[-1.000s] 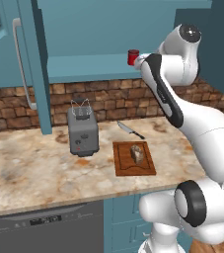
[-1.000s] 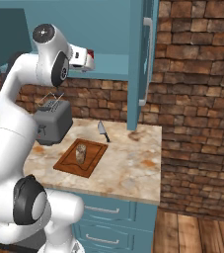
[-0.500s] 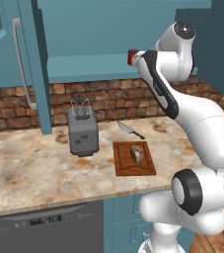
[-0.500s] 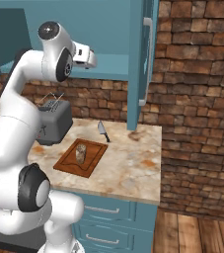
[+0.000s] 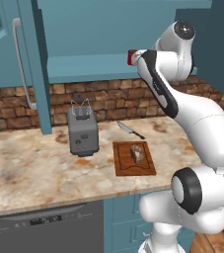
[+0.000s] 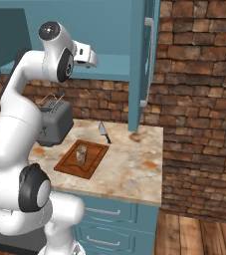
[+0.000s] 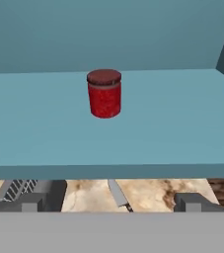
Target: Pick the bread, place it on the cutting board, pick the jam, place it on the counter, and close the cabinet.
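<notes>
bread (image 5: 137, 152) rests on the cutting board (image 5: 125, 166); jam (image 7: 104, 93) remains on the cabinet shelf (image 7: 182, 118), claw (image 7: 108, 201) released, cabinet (image 5: 19, 54) door unclosed.

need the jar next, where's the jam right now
The jam stands upright on the cabinet shelf, alone, straight ahead of the open gripper in the hand view.

Even, bright, rendered light with no glare or blur; everything is sharp edge to edge. Ahead of the gripper (image 7: 111, 201), the jam (image 7: 104, 93) casts only a faint shadow on the cabinet (image 7: 182, 113) shelf.
</notes>
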